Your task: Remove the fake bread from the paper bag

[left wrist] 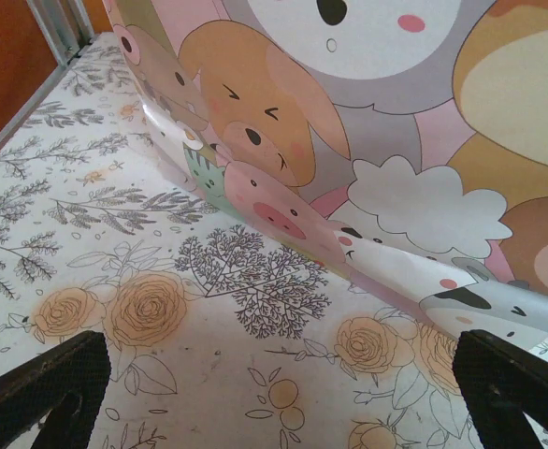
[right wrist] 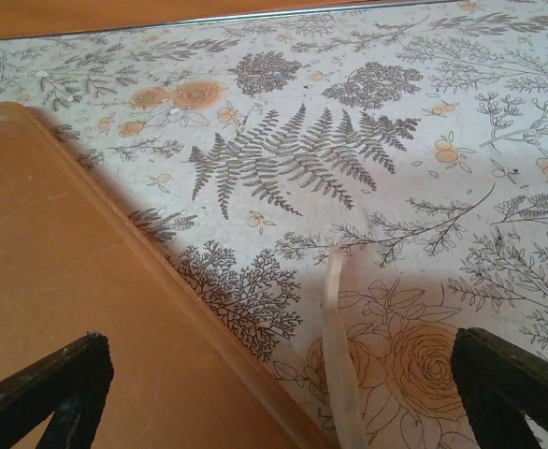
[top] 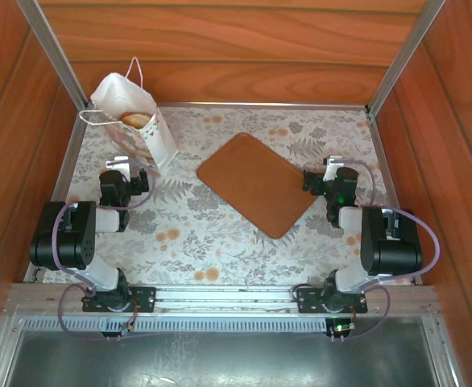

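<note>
Hovering low at the foot of the paper bag (top: pixel 154 139) with the left gripper (left wrist: pixel 283 379) spread wide, holding nothing; close to the cartoon-animal side, contact not clear. Noting the right gripper (right wrist: pixel 279 383) equally wide apart and empty, down by the edge of the brown tray (top: pixel 256 184), well apart from the bag. Spotting the bag at the far-left corner of the table (top: pixel 220 234), leaning a bit, mouth up, with fake bread (top: pixel 137 119) peeking out at the top. Cannot tell the count inside. Judging the task barely begun.

Risks from here:
- Nudging the light bag from the side and tipping it or shoving it into the corner rail.
- Reaching in one-armed and lifting the whole bag along with the pastry.
- Snagging a cord handle (top: pixel 133 68) on a finger.
- Clamping the paper wall instead of the bread and crushing the mouth shut.
- Catching the loose pale strip (right wrist: pixel 339 374) lying between the right fingers.

Probably calls for bracing with one arm and reaching in from above with the other.
</note>
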Tool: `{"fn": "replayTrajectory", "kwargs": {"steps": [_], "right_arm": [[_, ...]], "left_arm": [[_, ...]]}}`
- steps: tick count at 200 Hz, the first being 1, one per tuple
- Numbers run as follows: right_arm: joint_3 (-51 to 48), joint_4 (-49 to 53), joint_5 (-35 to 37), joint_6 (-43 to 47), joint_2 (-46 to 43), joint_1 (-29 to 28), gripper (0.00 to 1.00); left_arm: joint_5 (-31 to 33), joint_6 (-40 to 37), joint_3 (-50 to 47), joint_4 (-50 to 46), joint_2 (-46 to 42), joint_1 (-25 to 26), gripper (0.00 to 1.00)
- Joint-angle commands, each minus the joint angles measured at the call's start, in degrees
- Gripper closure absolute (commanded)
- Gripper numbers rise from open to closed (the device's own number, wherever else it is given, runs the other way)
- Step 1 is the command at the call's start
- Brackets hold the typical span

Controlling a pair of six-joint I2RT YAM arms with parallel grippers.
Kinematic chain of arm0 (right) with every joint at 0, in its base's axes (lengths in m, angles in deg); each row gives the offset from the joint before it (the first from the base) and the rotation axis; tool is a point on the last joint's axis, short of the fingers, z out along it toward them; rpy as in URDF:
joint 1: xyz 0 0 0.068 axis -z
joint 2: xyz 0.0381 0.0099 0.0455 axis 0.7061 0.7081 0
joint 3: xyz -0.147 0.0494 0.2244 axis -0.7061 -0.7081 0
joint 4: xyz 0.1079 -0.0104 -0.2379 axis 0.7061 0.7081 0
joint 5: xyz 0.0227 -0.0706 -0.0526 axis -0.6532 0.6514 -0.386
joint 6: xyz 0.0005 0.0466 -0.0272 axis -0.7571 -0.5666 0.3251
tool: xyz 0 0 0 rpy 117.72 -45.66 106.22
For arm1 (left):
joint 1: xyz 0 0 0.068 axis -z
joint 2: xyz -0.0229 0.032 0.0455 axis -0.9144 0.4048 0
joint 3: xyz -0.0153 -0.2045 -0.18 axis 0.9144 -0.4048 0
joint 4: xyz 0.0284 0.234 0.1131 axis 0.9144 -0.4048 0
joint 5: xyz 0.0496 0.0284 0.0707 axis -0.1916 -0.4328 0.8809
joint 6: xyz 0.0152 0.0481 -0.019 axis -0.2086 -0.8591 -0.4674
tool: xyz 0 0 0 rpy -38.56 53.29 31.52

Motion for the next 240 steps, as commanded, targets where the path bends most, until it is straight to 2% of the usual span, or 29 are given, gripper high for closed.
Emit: {"fn": "replayTrajectory", "kwargs": {"steps": [1, 30, 48, 139, 157, 175, 198, 205, 217, 240], "right_arm": [[0.6, -0.9, 0.6, 0.8, -0.3, -0.4, 0.00], [0.6, -0.8, 0.6, 0.8, -0.3, -0.4, 0.00], [0.6, -0.8, 0.7, 0.7, -0.3, -0.4, 0.00], [0.7, -0.8, 0.8, 0.7, -0.3, -0.4, 0.00], [0.4, -1.1, 0.6, 0.7, -0.5, -0.4, 0.00], [0.8, -0.2, -1.5, 1.9, -0.9, -0.5, 0.01], [1.0, 0.9, -0.2, 1.2, -2.6, -0.5, 0.00], [1.6, 3.1, 0.3, 0.8, -4.1, -0.4, 0.00], [4.5, 12.4, 2.3, -0.5, -6.6, -0.4, 0.00], [12.2, 30.4, 4.7, -3.9, -10.4, -0.4, 0.00]], "left_arm": [[-0.9, -0.5, 0.4, -0.3, -0.6, -0.4, 0.00], [-0.9, -0.5, 0.4, -0.3, -0.7, -0.5, 0.00], [2.4, 0.6, 0.5, -0.3, -0.8, -0.4, 0.00], [2.0, 0.5, 0.2, -0.2, -1.1, -0.4, 0.00], [-0.3, -0.9, -1.3, -0.1, -3.3, 0.2, 0.00], [3.4, -1.2, -2.6, -0.2, -7.2, 1.4, 0.00], [7.2, 1.6, -4.0, -4.1, -13.0, 1.2, 0.00], [7.4, 1.7, -4.5, -5.5, -14.7, 1.1, 0.00], [8.2, 2.5, -5.2, -8.1, -18.5, 1.2, 0.00], [10.7, 4.6, -3.8, -20.7, -29.3, 1.2, 0.00]]}}
